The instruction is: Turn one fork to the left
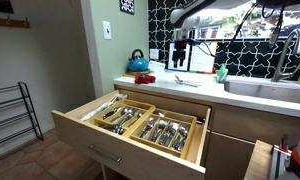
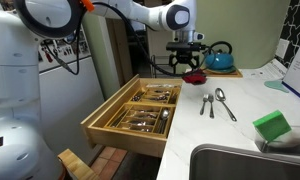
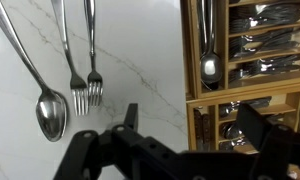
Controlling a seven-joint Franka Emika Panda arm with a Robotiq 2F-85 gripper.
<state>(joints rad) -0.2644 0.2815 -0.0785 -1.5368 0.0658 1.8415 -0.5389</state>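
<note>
Two forks (image 3: 78, 92) (image 3: 94, 84) and a spoon (image 3: 50, 110) lie side by side on the white marble counter (image 3: 140, 50) in the wrist view, heads pointing toward the camera. The cutlery also shows in both exterior views (image 2: 207, 103) (image 1: 184, 80). My gripper (image 3: 193, 125) is open and empty. It hangs above the counter edge, between the forks and the open drawer, and touches nothing. It also shows in both exterior views (image 2: 185, 64) (image 1: 180, 55).
An open wooden cutlery drawer (image 1: 140, 122) (image 2: 140, 112) (image 3: 245, 60) full of utensils sticks out below the counter. A teal kettle (image 2: 220, 58) (image 1: 137, 63) and a red cloth are behind. A green sponge (image 2: 272, 125) lies by the sink (image 2: 240, 165).
</note>
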